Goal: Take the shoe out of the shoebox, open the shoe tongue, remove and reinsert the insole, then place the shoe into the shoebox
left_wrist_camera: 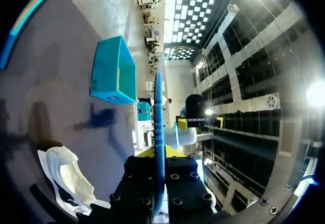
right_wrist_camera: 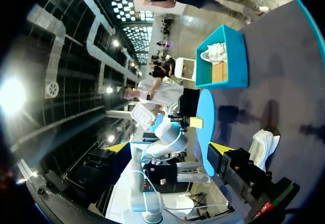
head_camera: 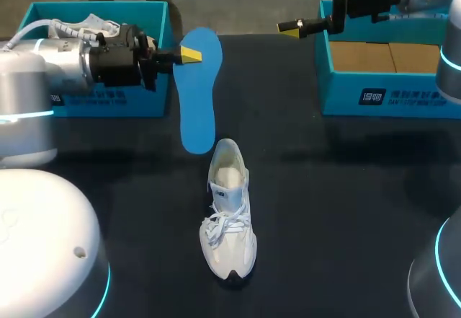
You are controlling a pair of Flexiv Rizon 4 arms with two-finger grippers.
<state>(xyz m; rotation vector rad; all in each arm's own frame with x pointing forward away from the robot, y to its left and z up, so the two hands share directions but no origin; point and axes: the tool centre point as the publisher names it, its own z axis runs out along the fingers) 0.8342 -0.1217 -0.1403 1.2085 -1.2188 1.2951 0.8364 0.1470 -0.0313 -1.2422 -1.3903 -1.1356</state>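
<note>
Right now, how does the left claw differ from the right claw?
The left claw is shut on the blue insole; the right claw is open and holds nothing. The left claw is by the left shoebox, with the insole reaching toward the white shoe; the right claw is by the right shoebox. Both have yellow tips.

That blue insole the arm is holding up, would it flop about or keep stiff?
Probably fairly stiff: the blue insole, pinched near one end by the left gripper, runs straight along its length and does not droop. It is likely light, since the left wrist view shows it edge-on as a thin strip. It may still bend if pushed against the shoe.
</note>
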